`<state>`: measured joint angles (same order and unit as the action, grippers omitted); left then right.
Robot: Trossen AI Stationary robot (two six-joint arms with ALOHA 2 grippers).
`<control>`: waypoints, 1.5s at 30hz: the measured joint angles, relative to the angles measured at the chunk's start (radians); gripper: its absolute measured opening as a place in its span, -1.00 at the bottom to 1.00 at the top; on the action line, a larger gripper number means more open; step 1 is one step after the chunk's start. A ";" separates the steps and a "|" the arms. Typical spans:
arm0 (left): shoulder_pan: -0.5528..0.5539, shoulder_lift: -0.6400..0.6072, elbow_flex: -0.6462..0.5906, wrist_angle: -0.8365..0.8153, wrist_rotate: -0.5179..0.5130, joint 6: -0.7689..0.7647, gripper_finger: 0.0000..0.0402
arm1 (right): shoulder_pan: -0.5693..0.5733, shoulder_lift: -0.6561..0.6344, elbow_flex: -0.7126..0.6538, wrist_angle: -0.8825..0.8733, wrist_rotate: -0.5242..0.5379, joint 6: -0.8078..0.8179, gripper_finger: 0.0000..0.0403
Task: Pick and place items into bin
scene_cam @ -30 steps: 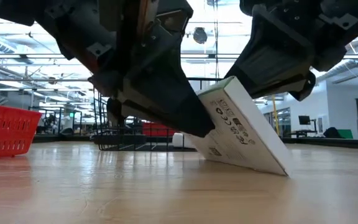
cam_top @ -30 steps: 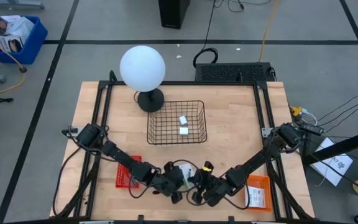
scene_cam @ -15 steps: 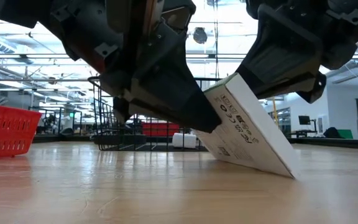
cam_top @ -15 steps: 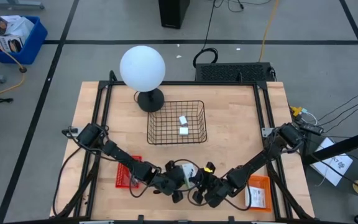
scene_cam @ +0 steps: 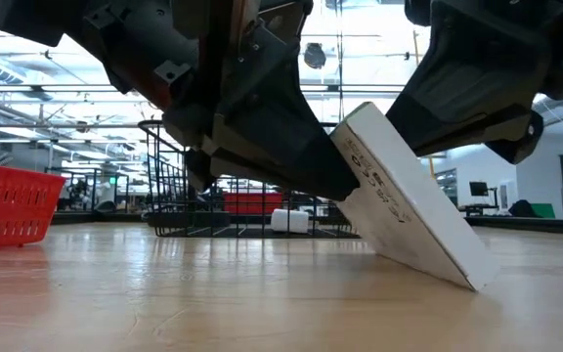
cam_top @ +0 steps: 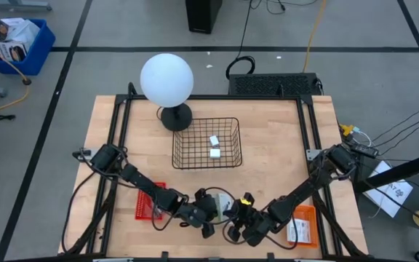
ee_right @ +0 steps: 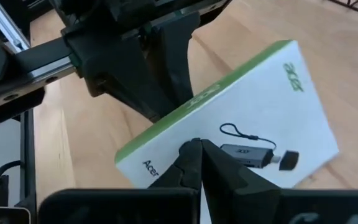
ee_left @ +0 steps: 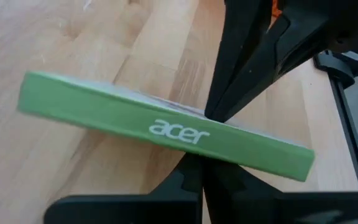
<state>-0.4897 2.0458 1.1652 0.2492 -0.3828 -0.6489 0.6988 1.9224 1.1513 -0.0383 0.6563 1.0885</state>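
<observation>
A flat white box (ee_right: 247,118) with a green "acer" side (ee_left: 166,127) stands tilted near the table's front middle. Its low edge (scene_cam: 469,282) rests on the wood and its green side is raised. My left gripper (ee_left: 194,177), shut, comes at it from the table's left, under the raised side. My right gripper (ee_right: 194,149), shut, comes from the right onto the printed top face. The black wire bin (cam_top: 206,142) stands farther back and holds two small white blocks (cam_top: 214,147). My left gripper has its shut fingertips (scene_cam: 345,184) against the box's downward-facing back face, just below the raised green side. It slants down from the table's left. The box leans on the fingertips. Its green side hides the exact spot in the wrist view. My right gripper presses its shut fingertips on the printed top face (ee_right: 213,140), close to the green edge. It slants down from the table's right. The box stays tilted between the two grippers, its low edge on the table.
A red basket (cam_top: 150,200) sits at the front left beside my left arm. An orange tray (cam_top: 302,224) with a white packet lies at the front right. A white globe lamp (cam_top: 166,80) stands at the back, left of the bin.
The box stays tilted, and its low edge has slid a little toward the table's right. My right gripper has rolled somewhat about its own axis while staying on the box. Both grippers remain shut.
</observation>
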 joint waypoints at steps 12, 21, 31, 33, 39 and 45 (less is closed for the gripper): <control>0.015 -0.004 0.005 0.134 0.012 0.035 -0.92 | 0.017 0.005 0.001 -0.005 -0.032 0.029 -1.00; 0.015 -0.004 0.005 0.079 0.140 0.025 -0.91 | 0.030 -0.005 0.001 -0.084 -0.138 -0.028 -1.00; 0.009 -0.003 0.005 0.068 0.324 0.038 -0.90 | 0.031 -0.008 0.001 -0.113 -0.268 -0.051 -1.00; 0.005 -0.003 0.005 0.067 0.381 0.036 -0.89 | 0.012 -0.008 0.001 -0.131 -0.266 -0.036 -1.00; -0.004 -0.003 0.004 0.065 0.431 0.039 -0.89 | -0.057 -0.010 -0.007 -0.167 -0.237 -0.030 -1.00; 0.002 -0.003 0.004 -0.001 0.336 0.004 -0.89 | -0.089 -0.011 -0.033 -0.097 -0.215 -0.036 -1.00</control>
<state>-0.4879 2.0430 1.1688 0.2481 -0.0463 -0.6450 0.6102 1.9118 1.1187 -0.1353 0.4413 1.0526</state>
